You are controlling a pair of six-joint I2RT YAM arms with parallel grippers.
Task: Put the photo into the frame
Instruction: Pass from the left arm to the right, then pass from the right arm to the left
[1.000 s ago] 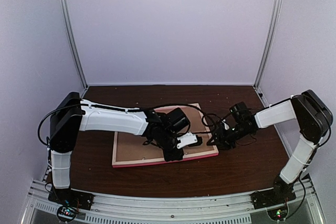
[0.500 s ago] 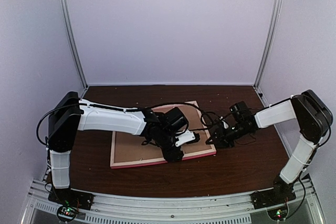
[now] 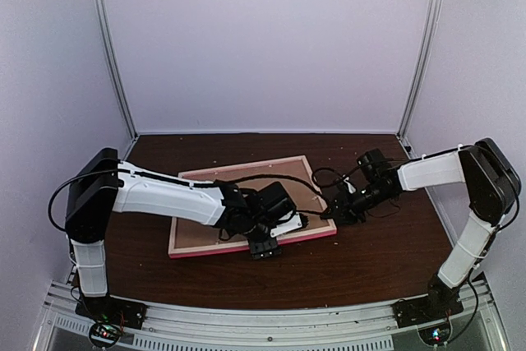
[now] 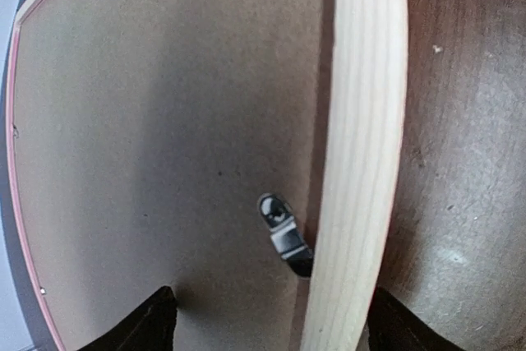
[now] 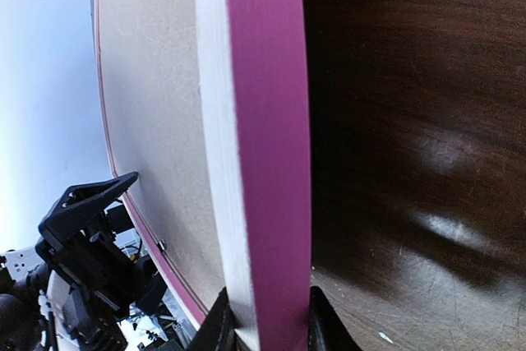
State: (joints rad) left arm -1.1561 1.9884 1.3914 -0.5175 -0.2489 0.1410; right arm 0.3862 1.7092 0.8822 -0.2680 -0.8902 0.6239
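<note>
Frame (image 3: 197, 250) edge pinched by low right end effector (image 3: 337, 216); left arm (image 3: 164, 197) outstretched.

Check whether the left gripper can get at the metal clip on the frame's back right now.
Probably yes. The left gripper hangs open close over the clip, fingers straddling the rail of the frame, nothing covering it. The right gripper clamps the frame's other edge, clear of it.
</note>
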